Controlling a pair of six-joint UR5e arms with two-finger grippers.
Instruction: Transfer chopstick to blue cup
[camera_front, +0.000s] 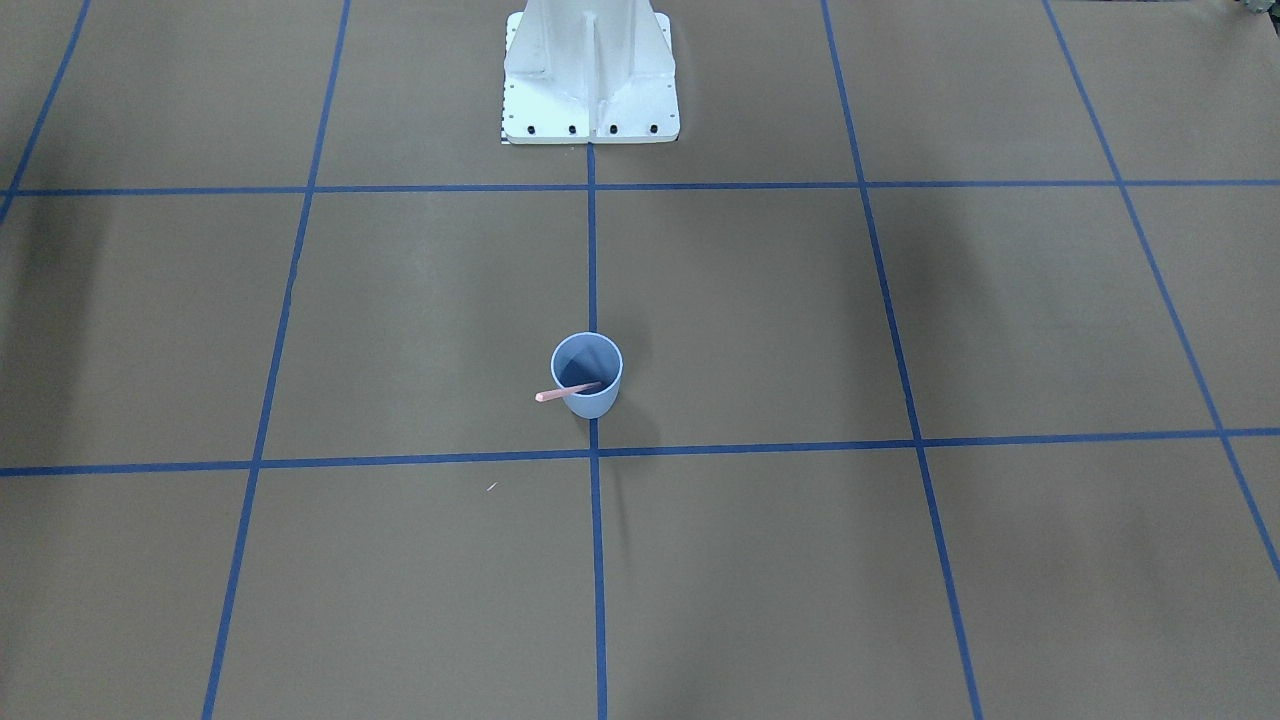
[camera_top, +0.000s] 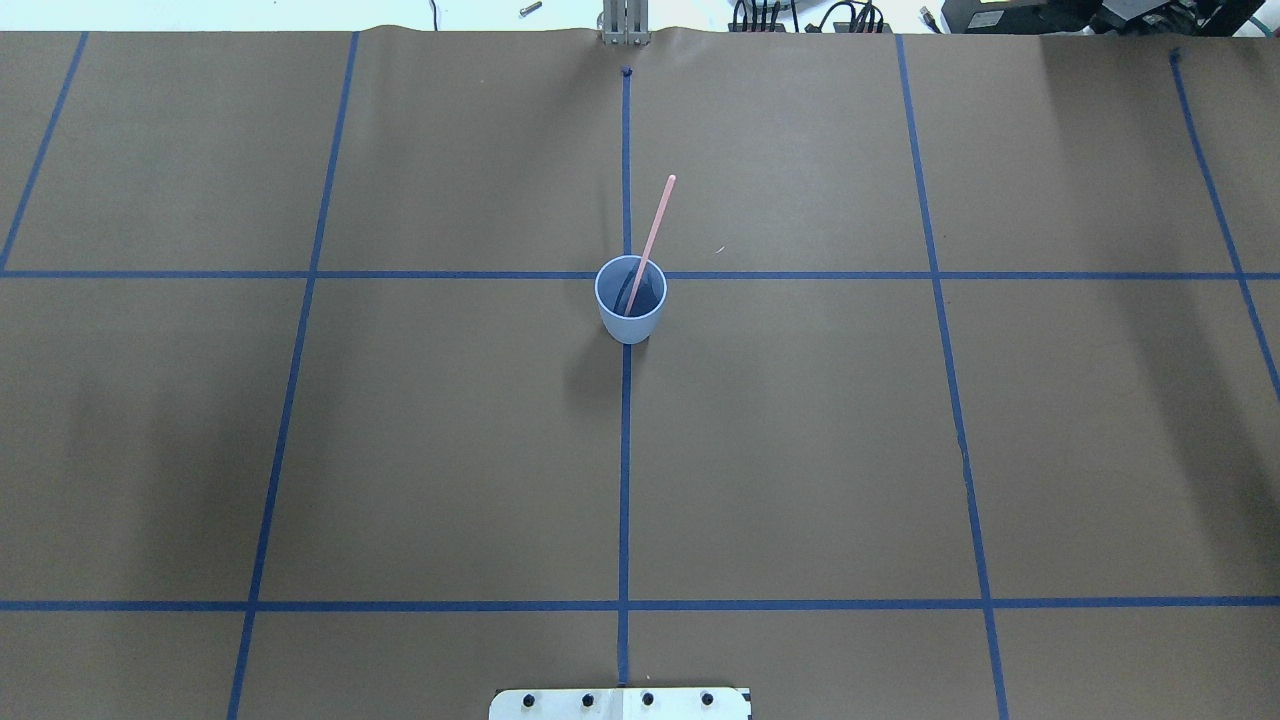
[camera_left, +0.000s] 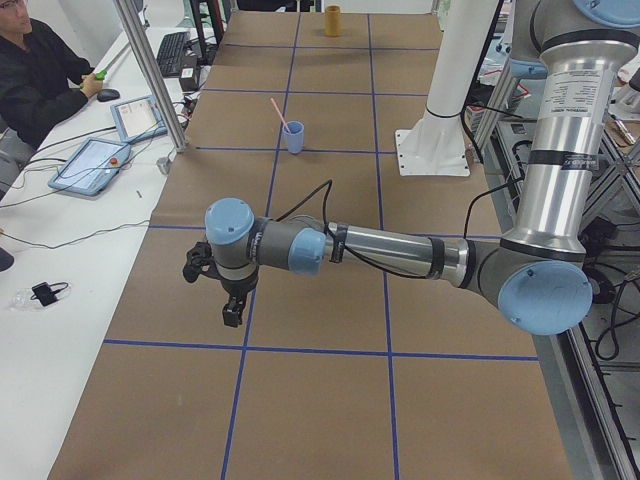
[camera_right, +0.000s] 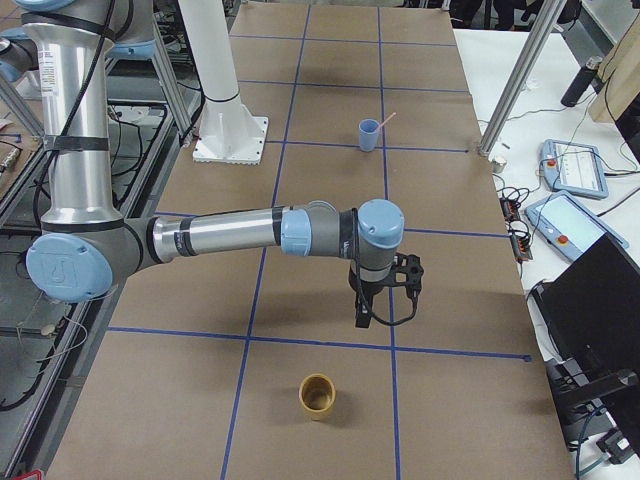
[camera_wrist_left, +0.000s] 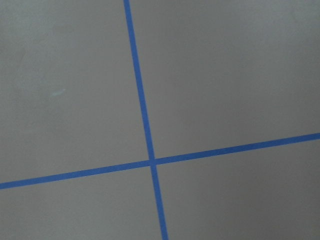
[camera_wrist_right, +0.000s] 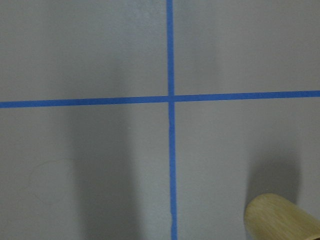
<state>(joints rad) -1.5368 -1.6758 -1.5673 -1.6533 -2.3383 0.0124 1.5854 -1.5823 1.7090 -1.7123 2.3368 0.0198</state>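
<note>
The blue cup (camera_front: 597, 403) stands upright on the table's centre line, also seen in the overhead view (camera_top: 630, 325). One pale pink chopstick (camera_top: 655, 225) stands in it, leaning over the rim away from the robot (camera_front: 558, 393). In the left side view, my left gripper (camera_left: 232, 310) hangs above the table far from the cup (camera_left: 293, 140). In the right side view, my right gripper (camera_right: 362, 318) hangs far from the cup (camera_right: 369, 135). Both grippers show only in the side views, and both are open.
A tan cup (camera_right: 319, 396) stands near my right gripper and shows in the right wrist view (camera_wrist_right: 280, 217). The robot base (camera_front: 590, 100) stands at the table's robot side. An operator (camera_left: 40, 80) sits with tablets beyond the far edge.
</note>
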